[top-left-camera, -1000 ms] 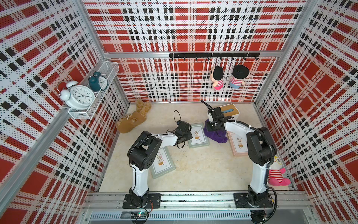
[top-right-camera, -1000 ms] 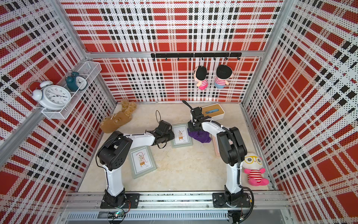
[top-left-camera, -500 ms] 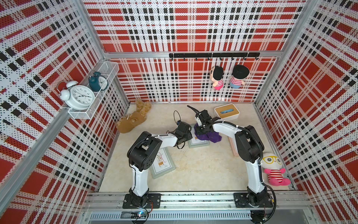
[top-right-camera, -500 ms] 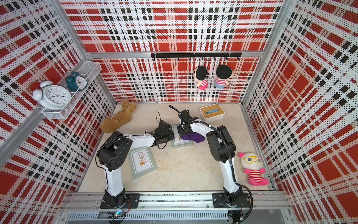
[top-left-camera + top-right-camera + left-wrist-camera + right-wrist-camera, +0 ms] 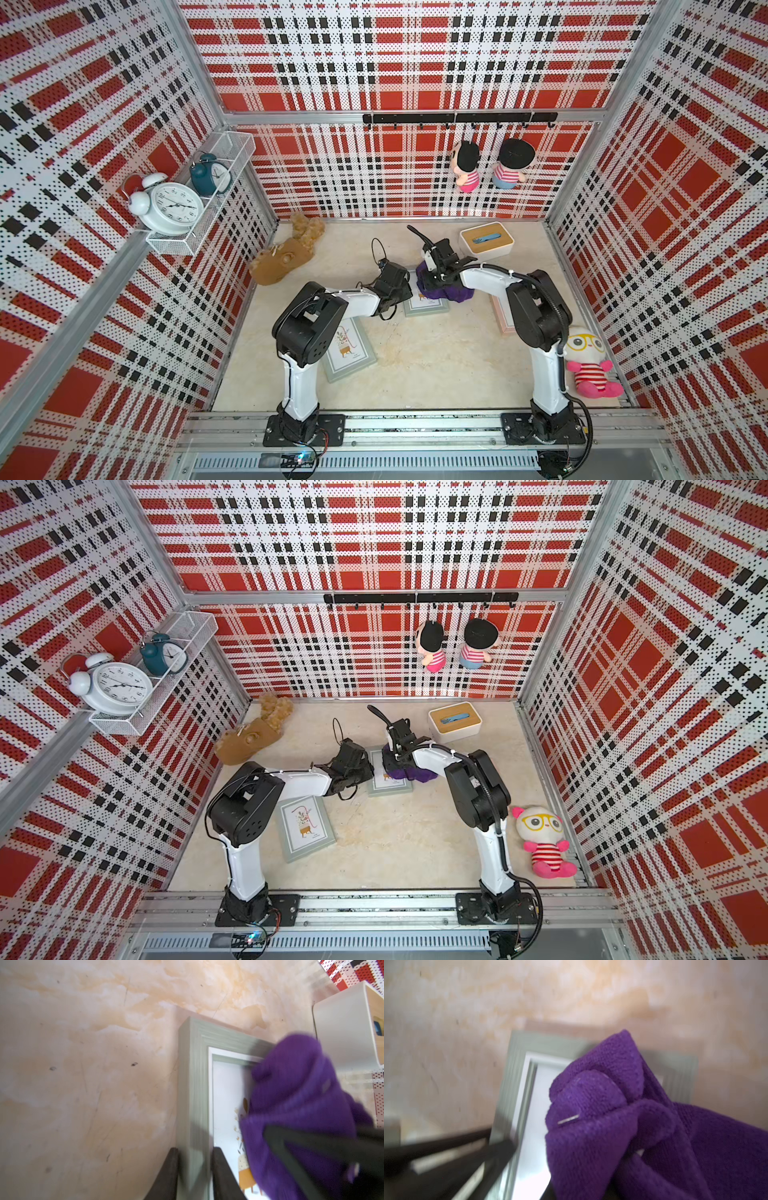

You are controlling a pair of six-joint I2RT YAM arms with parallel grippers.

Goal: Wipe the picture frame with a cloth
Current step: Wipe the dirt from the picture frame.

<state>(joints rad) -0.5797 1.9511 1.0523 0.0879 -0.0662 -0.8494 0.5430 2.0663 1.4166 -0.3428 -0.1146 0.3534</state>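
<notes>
The wiping stroke looks to be in hand. Nearest the arm bases, a second green frame (image 5: 348,349) lies flat on the table. Toward the table's middle, the left gripper (image 5: 195,1167) has its jaws narrowed on a side rail of the picture frame (image 5: 426,306), apparently pinning it. Just beyond, the right gripper (image 5: 434,279) is clamped on the cloth (image 5: 453,293), whose purple bunch covers the frame's far part and spills over its right edge. The next move probably calls for dragging the cloth over the bare glass toward the near edge, with light pressure.
</notes>
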